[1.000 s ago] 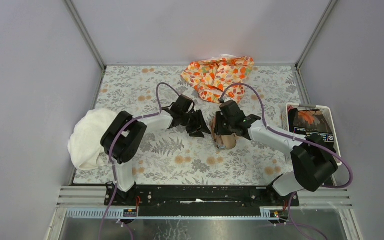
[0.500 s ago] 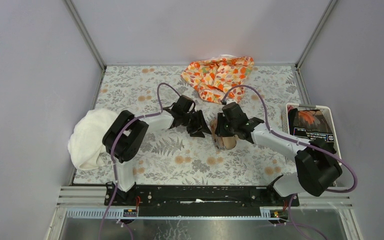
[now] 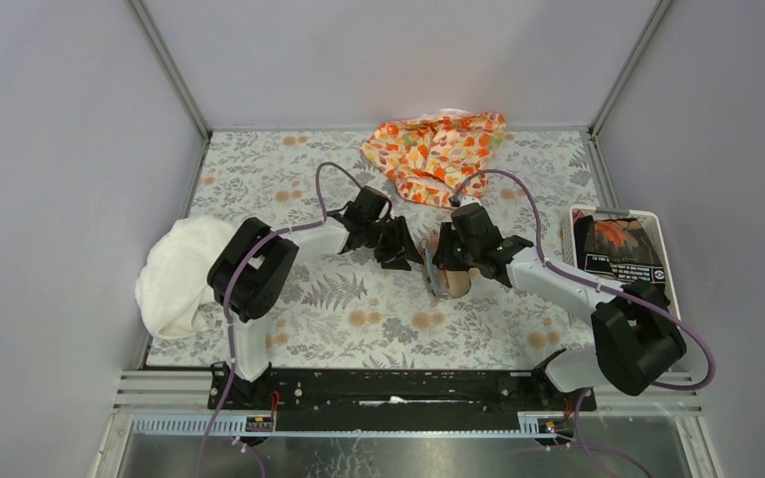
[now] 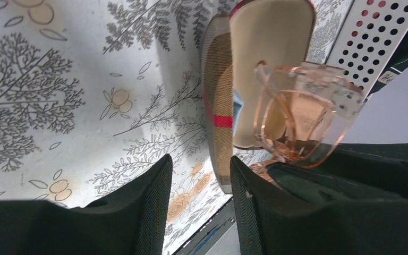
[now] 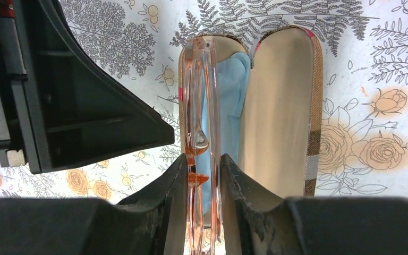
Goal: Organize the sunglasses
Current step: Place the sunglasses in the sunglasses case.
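The orange-pink sunglasses (image 5: pixel 201 106) are folded and held edge-on between my right gripper's (image 5: pixel 202 175) fingers, just above the open plaid case (image 5: pixel 284 106). A blue cloth (image 5: pixel 231 90) lies in the case's left half. In the left wrist view the sunglasses (image 4: pixel 303 114) hang over the case's beige lining (image 4: pixel 268 48). My left gripper (image 4: pixel 201 202) is open and empty, just left of the case's plaid edge (image 4: pixel 220 106). From the top, the right gripper (image 3: pixel 445 257) sits over the case (image 3: pixel 455 282), with the left gripper (image 3: pixel 403 254) close beside it.
An orange patterned cloth (image 3: pixel 436 149) lies at the back. A white cloth bundle (image 3: pixel 174 274) lies at the left edge. A white perforated basket (image 3: pixel 573 224) with dark items stands at the right. The table has a floral cover (image 3: pixel 359 319).
My right gripper, holding the sunglasses, has shifted slightly right over the case. The left gripper has edged a little right toward the case.
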### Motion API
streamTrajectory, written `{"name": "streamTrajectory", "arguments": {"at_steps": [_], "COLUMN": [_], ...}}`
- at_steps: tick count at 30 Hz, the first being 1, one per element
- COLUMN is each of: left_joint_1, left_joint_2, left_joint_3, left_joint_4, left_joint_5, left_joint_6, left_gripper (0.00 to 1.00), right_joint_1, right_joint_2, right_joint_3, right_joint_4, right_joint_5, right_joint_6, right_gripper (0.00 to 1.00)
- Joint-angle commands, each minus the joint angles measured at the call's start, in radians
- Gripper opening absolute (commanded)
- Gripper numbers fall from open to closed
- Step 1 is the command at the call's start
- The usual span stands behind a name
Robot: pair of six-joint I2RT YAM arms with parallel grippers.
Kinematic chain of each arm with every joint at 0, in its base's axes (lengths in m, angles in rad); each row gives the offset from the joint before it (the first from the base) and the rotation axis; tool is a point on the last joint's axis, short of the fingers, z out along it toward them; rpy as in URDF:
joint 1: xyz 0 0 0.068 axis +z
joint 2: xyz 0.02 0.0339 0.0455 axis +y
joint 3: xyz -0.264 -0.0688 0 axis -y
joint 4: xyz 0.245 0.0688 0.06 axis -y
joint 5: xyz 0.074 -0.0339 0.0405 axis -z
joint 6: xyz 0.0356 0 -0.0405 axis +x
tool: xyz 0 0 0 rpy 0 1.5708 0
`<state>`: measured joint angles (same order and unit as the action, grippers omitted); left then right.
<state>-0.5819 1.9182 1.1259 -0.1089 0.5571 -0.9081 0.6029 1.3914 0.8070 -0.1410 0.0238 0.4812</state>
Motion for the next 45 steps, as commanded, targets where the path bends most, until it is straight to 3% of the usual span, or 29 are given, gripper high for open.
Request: {"name": "streamTrajectory", "arguments": {"at_steps": [1, 18, 25, 45], "left_joint_1": [-0.002, 0.010, 0.016, 0.019], "left_joint_2": [0.028, 0.071, 0.079, 0.117], "left_joint_3": [0.053, 0.049, 0.016, 0.015], "left_joint_4": [0.015, 0.017, 0.039, 0.052], "left_joint_5": [-0.009, -0.016, -0.008, -0.008], "left_joint_6": [-0.010, -0.001, -0.003, -0.003], "left_gripper": [0.49, 0.43, 0.31, 0.14], "right_joint_1": [-0.012, -0.012, -0.012, -0.012], "right_joint_2": [0.037, 0.125, 0.142, 0.062], "right_joint_3": [0.001, -0.010, -0.010, -0.012], "right_joint_4": [0.069, 0.132, 0.178, 0.147], "right_joint_5": [-0.073, -0.206, -0.220, -0.218], "right_joint_6": [0.016, 0.059, 0.099, 0.076], "right_gripper": [0.31, 0.31, 0.31, 0.31]}}
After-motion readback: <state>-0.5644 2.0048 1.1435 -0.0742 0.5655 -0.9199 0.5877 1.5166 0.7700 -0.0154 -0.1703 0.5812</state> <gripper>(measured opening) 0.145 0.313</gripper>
